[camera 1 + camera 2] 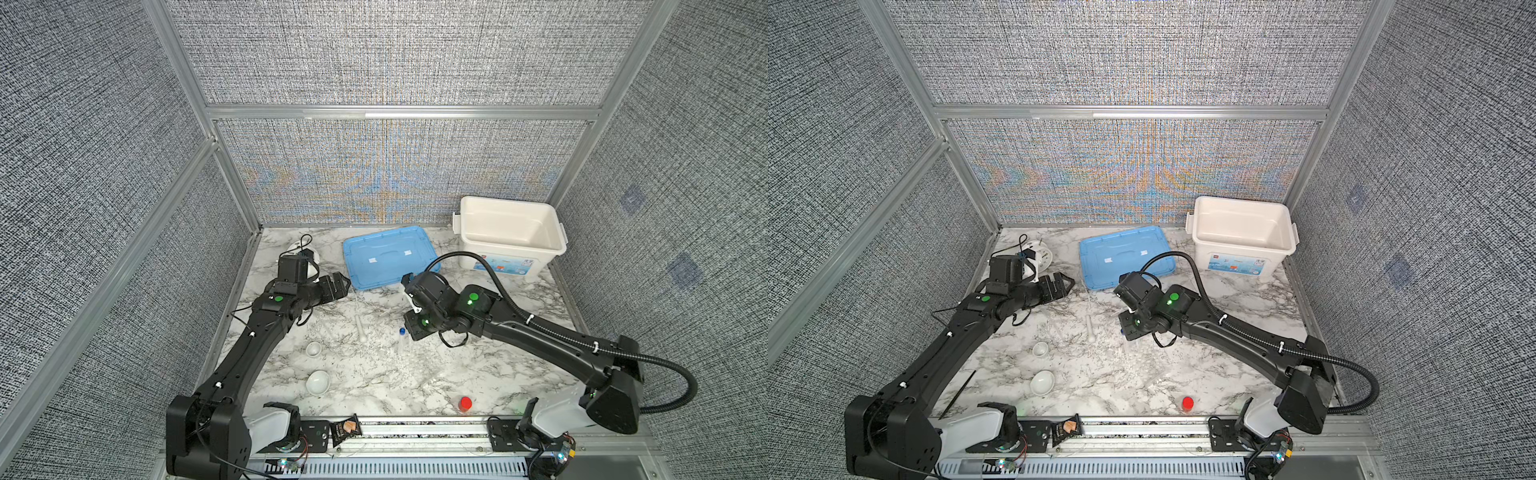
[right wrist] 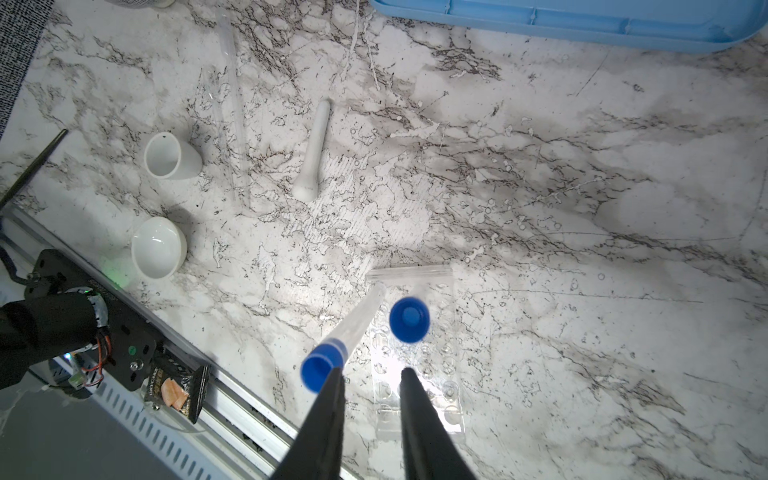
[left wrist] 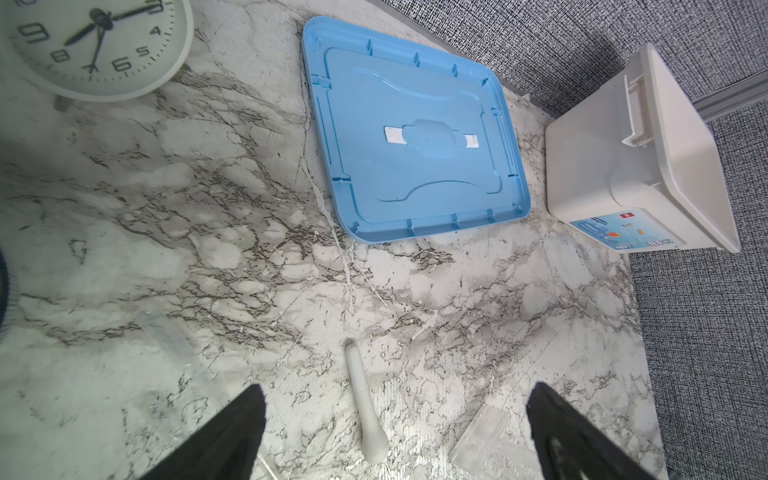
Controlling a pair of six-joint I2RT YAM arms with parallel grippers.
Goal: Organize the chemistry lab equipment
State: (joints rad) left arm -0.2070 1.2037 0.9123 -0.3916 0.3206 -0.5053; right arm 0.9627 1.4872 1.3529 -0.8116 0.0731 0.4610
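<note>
Now at the tubes. We find the right end effector [image 2: 372,374] hanging over the clear rack [image 2: 440,374], which sits near the blue lid [image 1: 386,257], on the lid's robot-facing side. Its fingers [image 2: 328,415] stand narrowly apart, with only the rack showing between them and nothing clamped. One blue-capped tube [image 2: 409,319] stands upright in the rack. The second tube [image 2: 361,313] leans, its cap touching or just beside one fingertip, outside the gap. We cannot tell whether its foot sits in a hole.

Handling, our judgement: the tubes are light, thin-walled, slick and round, so a nudge will tip or roll them. The best hold is across the shaft just under the cap, where the collar stops a slide. Squeeze gently, since the material is unclear and may crack.

The pestle [image 2: 312,153] also lies on the lid's robot-facing side. It is stiff ceramic and will roll, so take it mid-shaft. The small cup-like dish [image 2: 170,156] and the shallow dish [image 2: 158,247] lie well apart from the lid. Both look glazed, slippery and chip-prone, so pinch them over the rim.

The left end effector [image 3: 397,387] is spread wide and empty near the lid's corner. The pestle shows between its fingers, untouched.

The counter [image 1: 457,365] is marble-print, smooth and glossy, and its busy veining hides clear items. The white bin [image 1: 509,232] stands just beside the lid, open-topped. Grey fabric panels [image 1: 395,54] on an aluminium frame close three sides, which we judge tight for two arms.
</note>
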